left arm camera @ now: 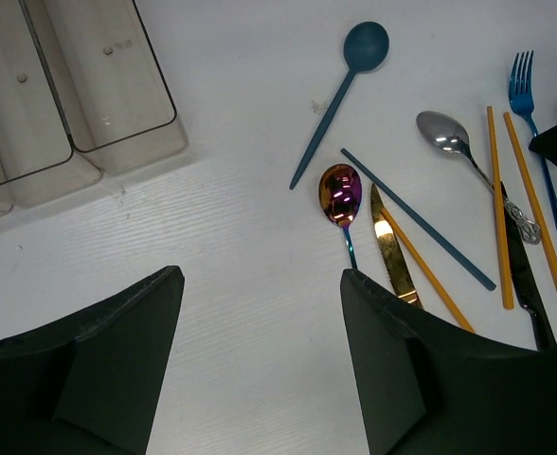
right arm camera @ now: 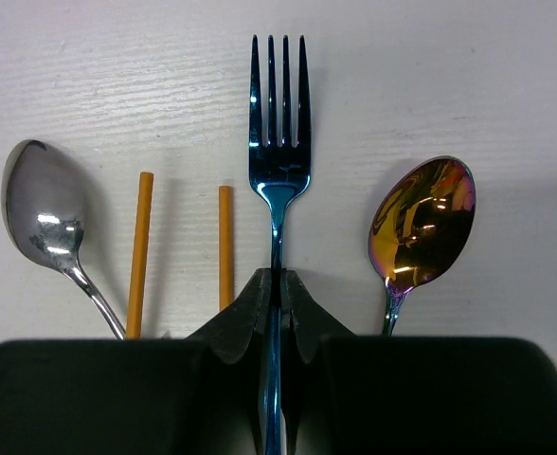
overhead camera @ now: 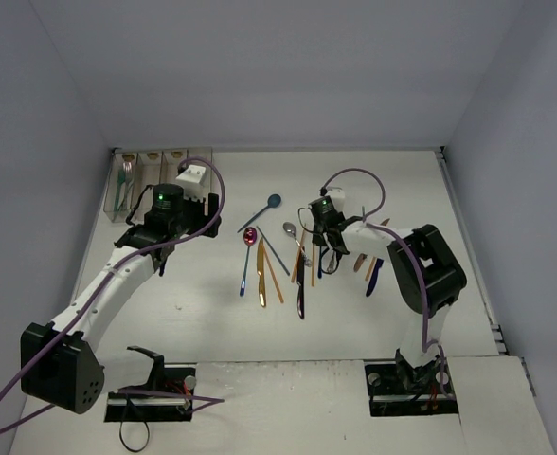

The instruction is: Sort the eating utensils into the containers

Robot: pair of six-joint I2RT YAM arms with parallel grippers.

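Observation:
Several utensils lie in a loose cluster mid-table (overhead camera: 278, 261). The pale containers (overhead camera: 165, 154) stand at the back left; the leftmost holds a teal utensil (overhead camera: 122, 187). My right gripper (overhead camera: 319, 248) is shut on the blue fork's handle. In the right wrist view the gripper (right arm camera: 278, 284) pinches the fork (right arm camera: 278, 142) between two orange sticks (right arm camera: 225, 242) and an iridescent spoon (right arm camera: 421, 223). The fork is not lifted yet. My left gripper (overhead camera: 188, 223) hangs open and empty over bare table (left arm camera: 260, 322), between the containers (left arm camera: 170, 118) and the cluster.
The left wrist view shows a teal spoon (left arm camera: 335, 95), an iridescent spoon (left arm camera: 340, 194), a gold knife (left arm camera: 392, 256), a teal stick (left arm camera: 416, 218) and a silver spoon (left arm camera: 441, 133). More utensils (overhead camera: 368, 270) lie right of my right gripper. Grey walls enclose the table.

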